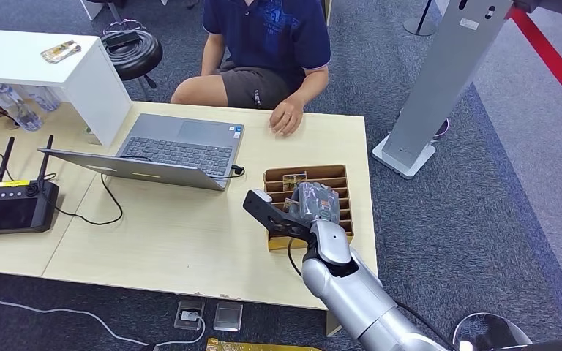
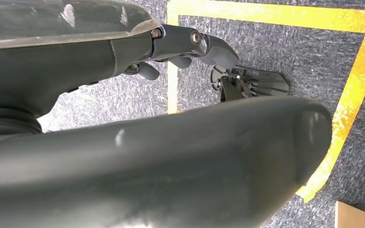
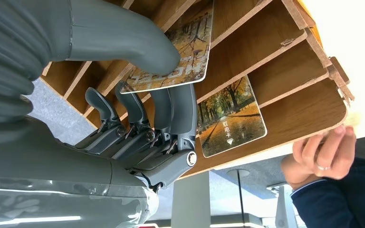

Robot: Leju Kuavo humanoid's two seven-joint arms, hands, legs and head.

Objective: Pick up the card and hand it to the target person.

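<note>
Two cards visible in the right wrist view, both printed with an autumn tree scene. Right hand [image 3: 138, 118] is in the wooden slotted rack [image 3: 285, 52]: thumb on one face of the near card [image 3: 185, 57], darker fingers [image 3: 180, 114] behind it, so the card is pinched between them and sits partly out of its slot. Second card [image 3: 230, 116] stands upright in the neighbouring slot, just beside the fingers, not held.

Head view: right arm [image 1: 351, 281] comes in from bottom right, right hand [image 1: 293, 208] over the rack [image 1: 340, 175], which sits on the light wood table [image 1: 190, 234] near its right edge. The card itself is too small to make out there.

Left hand [image 2: 190, 45]: fingers curled in, nothing in them; below it grey carpet [image 2: 275, 52] with yellow tape lines [image 2: 356, 80].

Person [image 1: 267, 40] in a dark blue shirt is seated at the far side of the table, one hand [image 1: 287, 117] resting on the tabletop, well apart from the rack. Same hand [image 3: 328, 152] shows past the rack's end in the right wrist view.

Also on the table: open laptop [image 1: 168, 150], black controller with two antennas [image 1: 15, 205], white box-shaped stand [image 1: 51, 69] at far left.
</note>
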